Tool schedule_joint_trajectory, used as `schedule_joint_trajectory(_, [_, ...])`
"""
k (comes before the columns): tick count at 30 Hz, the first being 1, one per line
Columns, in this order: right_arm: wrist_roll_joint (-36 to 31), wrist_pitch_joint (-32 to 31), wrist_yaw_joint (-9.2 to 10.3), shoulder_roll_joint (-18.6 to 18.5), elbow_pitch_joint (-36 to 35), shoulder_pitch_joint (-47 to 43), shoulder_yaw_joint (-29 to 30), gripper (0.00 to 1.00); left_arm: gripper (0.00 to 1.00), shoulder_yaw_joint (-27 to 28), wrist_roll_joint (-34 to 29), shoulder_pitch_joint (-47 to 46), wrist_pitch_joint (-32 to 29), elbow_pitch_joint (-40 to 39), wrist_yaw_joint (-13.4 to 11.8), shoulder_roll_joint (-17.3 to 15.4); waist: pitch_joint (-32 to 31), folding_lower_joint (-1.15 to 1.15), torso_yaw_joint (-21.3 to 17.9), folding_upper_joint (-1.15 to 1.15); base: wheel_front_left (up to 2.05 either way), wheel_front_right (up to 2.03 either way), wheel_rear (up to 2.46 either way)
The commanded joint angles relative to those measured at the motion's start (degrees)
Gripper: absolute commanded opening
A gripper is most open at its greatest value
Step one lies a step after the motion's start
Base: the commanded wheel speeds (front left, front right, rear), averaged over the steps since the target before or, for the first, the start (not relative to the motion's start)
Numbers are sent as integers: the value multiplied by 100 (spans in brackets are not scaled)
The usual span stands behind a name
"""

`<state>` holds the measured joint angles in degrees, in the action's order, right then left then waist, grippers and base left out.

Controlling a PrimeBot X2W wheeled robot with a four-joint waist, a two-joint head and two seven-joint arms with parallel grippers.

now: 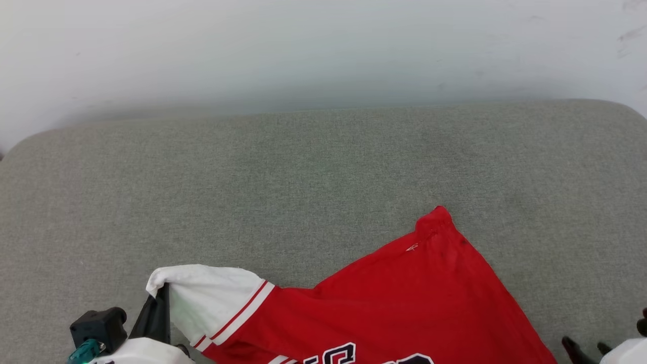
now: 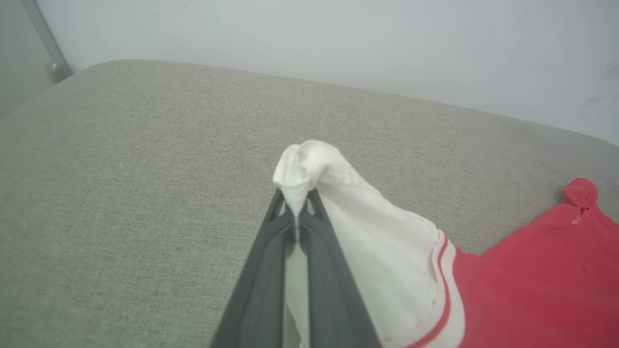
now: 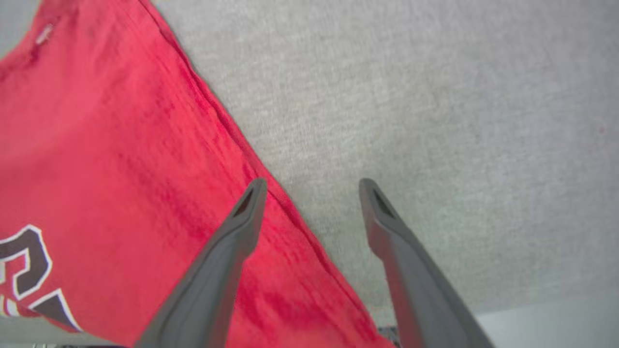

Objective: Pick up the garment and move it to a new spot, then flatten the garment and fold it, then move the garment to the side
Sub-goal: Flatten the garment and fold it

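Note:
The garment (image 1: 404, 298), a red T-shirt with a white sleeve and striped trim, lies on the grey cloth surface at the near edge of the head view, with part of its black lettering showing. My left gripper (image 1: 163, 290) is shut on the tip of the white sleeve (image 2: 377, 241) and holds it bunched and lifted; in the left wrist view the left gripper (image 2: 295, 205) pinches that cloth between its closed fingers. My right gripper (image 3: 313, 186) stands open over the garment's (image 3: 121, 145) right edge, one finger above red cloth, the other above bare grey surface. The right gripper (image 1: 585, 347) peeks in at the lower right.
The grey padded surface (image 1: 323, 167) stretches wide beyond the garment, ending in a rounded far edge against a pale wall (image 1: 323, 50). A metal post (image 2: 46, 38) stands at the surface's far left corner.

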<state>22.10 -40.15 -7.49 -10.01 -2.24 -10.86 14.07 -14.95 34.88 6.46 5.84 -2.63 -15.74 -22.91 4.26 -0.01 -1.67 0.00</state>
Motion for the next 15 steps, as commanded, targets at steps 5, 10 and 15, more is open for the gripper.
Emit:
schedule_joint_trajectory(5, [-142,1348,1,45,504,597,45,100,0,-79,-90,-174,-37,-126,-36,-5,75,1,20,0,0,0,0])
schedule_joint_trajectory(10, [-120,2203,0,-16,1044,1328,-188,100,0,-192,-119,-383,-48,-188,29,56,267,1,93,0,0,0,0])
schedule_joint_trajectory(15, [-80,2267,0,-313,1387,2088,-638,100,0,-334,-182,-686,-49,-186,116,122,541,1,296,0,0,0,0])
